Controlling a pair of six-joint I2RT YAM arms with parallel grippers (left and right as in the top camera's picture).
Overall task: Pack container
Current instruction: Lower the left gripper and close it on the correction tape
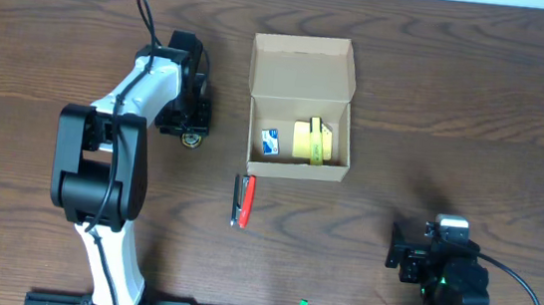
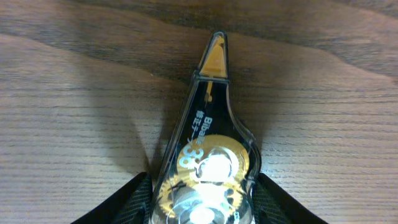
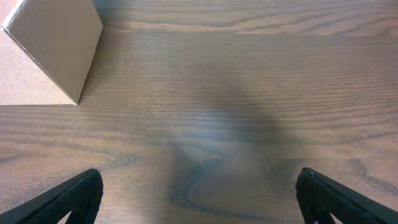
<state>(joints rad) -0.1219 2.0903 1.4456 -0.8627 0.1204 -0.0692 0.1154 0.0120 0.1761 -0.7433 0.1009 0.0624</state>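
The container is an open tan cardboard box at the table's middle back, with its flap lid standing behind it. Inside it lie a small blue-and-white item and a yellow item. My left gripper is left of the box and closing on a clear black-and-gold correction tape dispenser, which rests on the table with its orange tip pointing away. My right gripper is open and empty at the front right, and in its wrist view the box corner shows at the upper left.
A red-and-black hand tool lies on the wooden table just in front of the box's left corner. The arm bases stand along the front edge.
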